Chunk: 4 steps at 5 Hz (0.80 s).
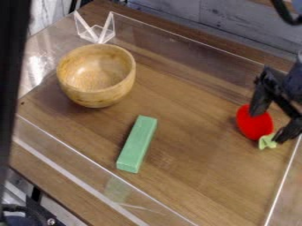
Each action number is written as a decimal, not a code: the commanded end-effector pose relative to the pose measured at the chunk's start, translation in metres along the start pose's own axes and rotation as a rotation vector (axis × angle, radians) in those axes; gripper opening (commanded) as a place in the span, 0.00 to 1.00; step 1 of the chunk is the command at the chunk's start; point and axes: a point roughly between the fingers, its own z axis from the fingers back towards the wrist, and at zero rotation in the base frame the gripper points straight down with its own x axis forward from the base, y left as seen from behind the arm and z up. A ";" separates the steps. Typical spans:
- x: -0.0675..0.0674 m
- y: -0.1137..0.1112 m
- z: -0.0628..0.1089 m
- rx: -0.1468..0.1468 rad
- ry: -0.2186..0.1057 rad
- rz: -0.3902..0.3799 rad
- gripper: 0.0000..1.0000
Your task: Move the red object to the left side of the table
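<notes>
At the table's (pixel 189 106) right edge, the hand (pixel 274 113) straddles the strawberry (pixel 250 122) with fingers spread apart, and since one finger sits near the leafy cap, closing off-centre could squirt the rounded toy sideways.

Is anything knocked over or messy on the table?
Nothing looks spilled or broken. The wooden bowl sits upright and looks empty, and the green block lies flat. The red object lies on its side at the right edge of the table, leafy cap toward the front right, with the open gripper around it.
</notes>
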 end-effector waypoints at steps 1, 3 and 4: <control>0.012 0.010 0.010 -0.003 -0.058 0.034 1.00; -0.007 0.030 0.014 -0.015 -0.088 0.100 0.00; -0.020 0.043 0.024 -0.013 -0.122 0.136 0.00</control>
